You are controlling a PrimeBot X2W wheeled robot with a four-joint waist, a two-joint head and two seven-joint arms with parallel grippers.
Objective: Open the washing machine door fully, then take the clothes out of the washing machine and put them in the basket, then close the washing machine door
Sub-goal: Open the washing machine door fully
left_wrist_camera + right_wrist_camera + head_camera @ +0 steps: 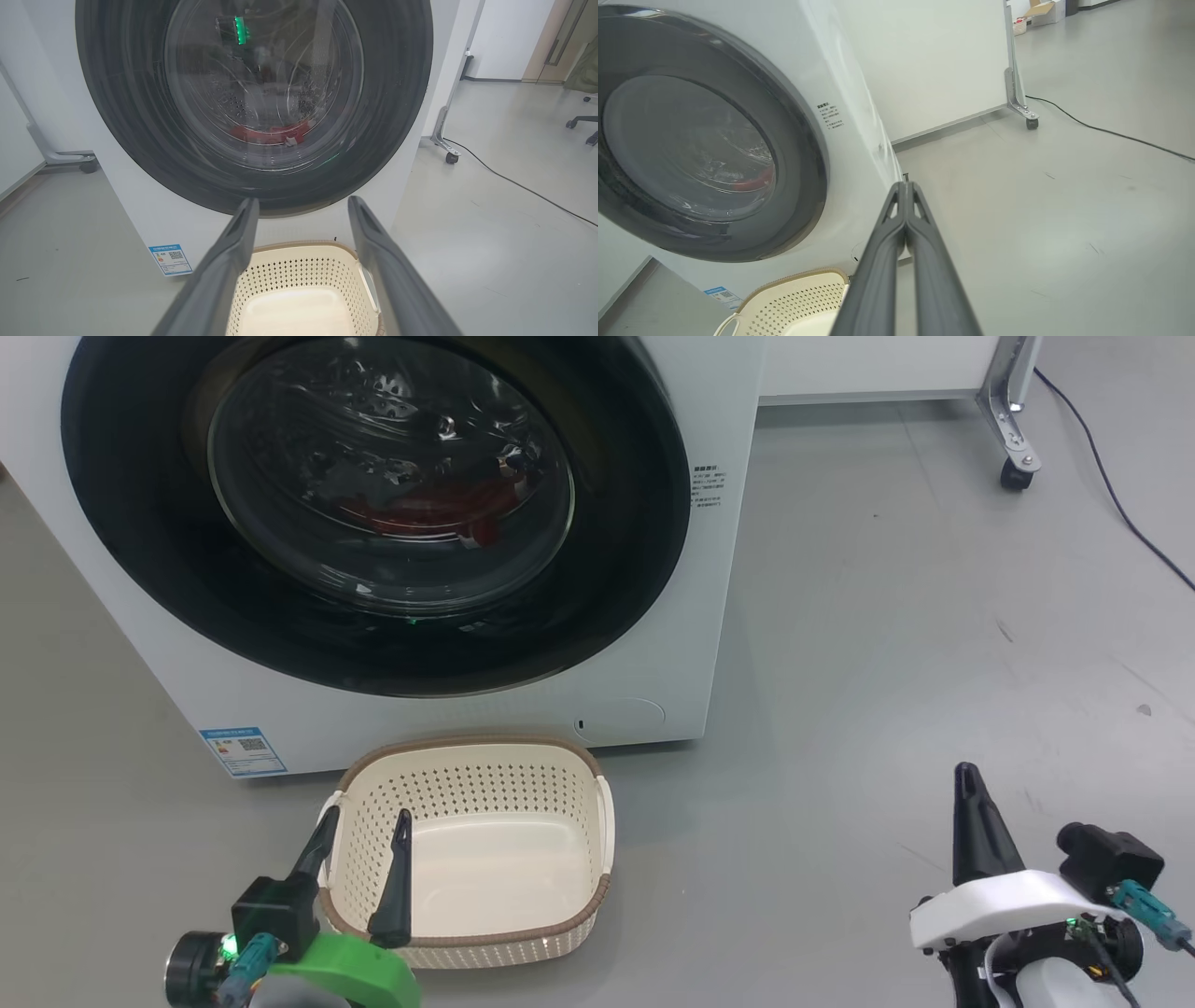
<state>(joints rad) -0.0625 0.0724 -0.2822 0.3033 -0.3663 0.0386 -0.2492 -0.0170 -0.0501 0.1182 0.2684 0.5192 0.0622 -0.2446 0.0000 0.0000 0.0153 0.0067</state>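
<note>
The white washing machine stands ahead with its round black door closed against the front. Through the glass window the red clothes lie low in the drum; they also show as red clothes in the left wrist view. An empty cream basket sits on the floor right below the door. My left gripper hovers open over the basket's near left rim, holding nothing. My right gripper is shut and empty, out over bare floor to the right of the machine, its tips pressed together.
A wheeled metal leg of a white panel stands behind the machine on the right, with a dark cable trailing across the grey floor. A blue label marks the machine's lower left corner. Office chair wheels show far right.
</note>
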